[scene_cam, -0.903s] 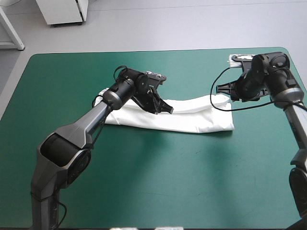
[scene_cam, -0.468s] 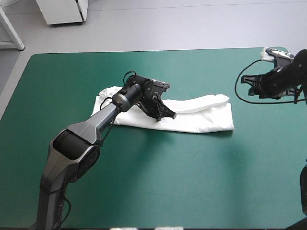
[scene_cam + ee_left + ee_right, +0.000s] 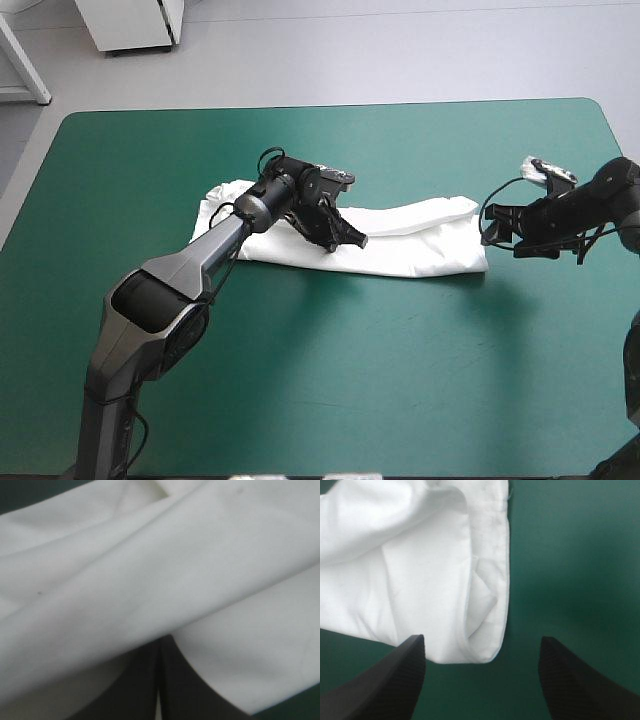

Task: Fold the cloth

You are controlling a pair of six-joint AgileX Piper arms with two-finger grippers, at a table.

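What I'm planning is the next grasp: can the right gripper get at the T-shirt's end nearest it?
Probably yes. The right gripper is open, and the T-shirt has its hemmed corner just ahead, between the fingers. Only bare teal-green cover lies around that corner.

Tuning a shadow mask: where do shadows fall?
High view: soft shadow on the teal-green table cover along the near edge of the white short-sleeved T-shirt and under the right black-finned pincer; right wrist view: dim patch on cover beside the hem.

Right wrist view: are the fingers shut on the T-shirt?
No, the fingers stand wide apart, the T-shirt lying ahead of them.
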